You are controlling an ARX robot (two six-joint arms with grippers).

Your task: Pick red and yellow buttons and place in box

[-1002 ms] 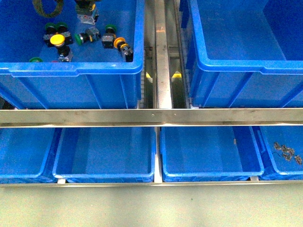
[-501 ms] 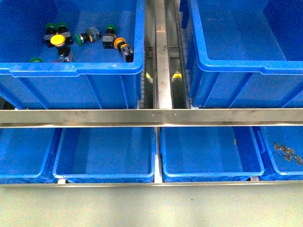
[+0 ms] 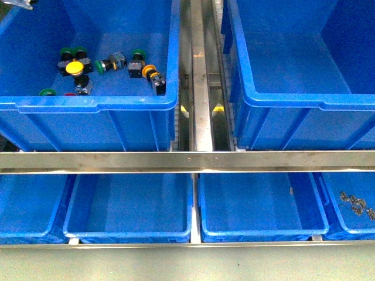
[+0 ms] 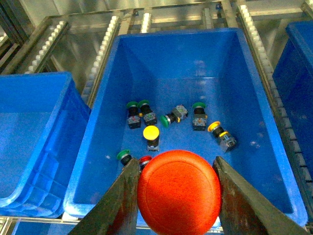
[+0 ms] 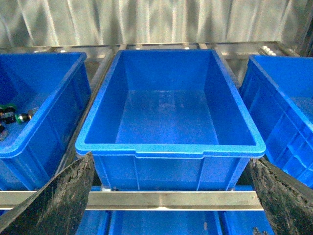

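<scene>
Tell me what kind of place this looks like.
Probably a factory or warehouse parts-picking station. Blue plastic crates sit in two tiers on a metal rack with roller tracks. One crate holds loose industrial push-button switches, and another holds small metal parts.

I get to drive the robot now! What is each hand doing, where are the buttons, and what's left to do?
The left hand is shut on a red button, held above the left crate.
The right hand is open, holds nothing, and faces the box.
The box looks empty, so nothing is delivered yet.
In the left crate: a yellow button, another yellow one, a red one by the wall, plus green ones, which stay.
Left to do: drop the held button in the box, then fetch those three.
</scene>
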